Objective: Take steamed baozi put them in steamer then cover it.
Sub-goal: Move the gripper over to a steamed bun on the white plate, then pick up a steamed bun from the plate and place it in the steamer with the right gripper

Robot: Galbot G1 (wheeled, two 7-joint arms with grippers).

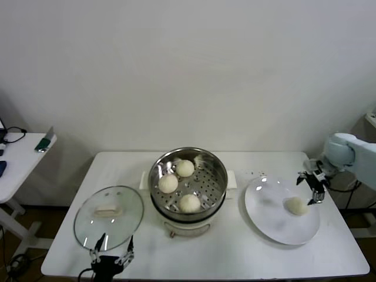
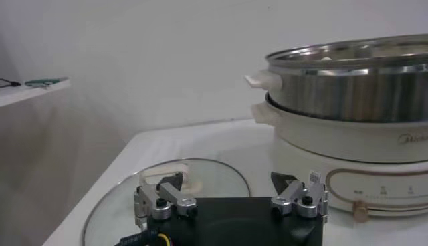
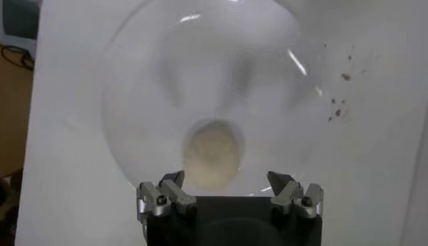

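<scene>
I see three smooth, round baozi [image 1: 189,202] in the perforated steel steamer [image 1: 217,170]; a fourth lies on the flat white plate [image 1: 264,211], under my wide-open, empty right end effector [image 1: 313,187]; left end effector [image 1: 111,254], also spread and empty, at the glass cover [image 1: 126,220] on the tabletop [image 1: 235,258].

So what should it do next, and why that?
Probably lower the open right hand around the last bun on the plate and close. Three buns already sit in the steamer, and the lid is off, by the left hand.
</scene>
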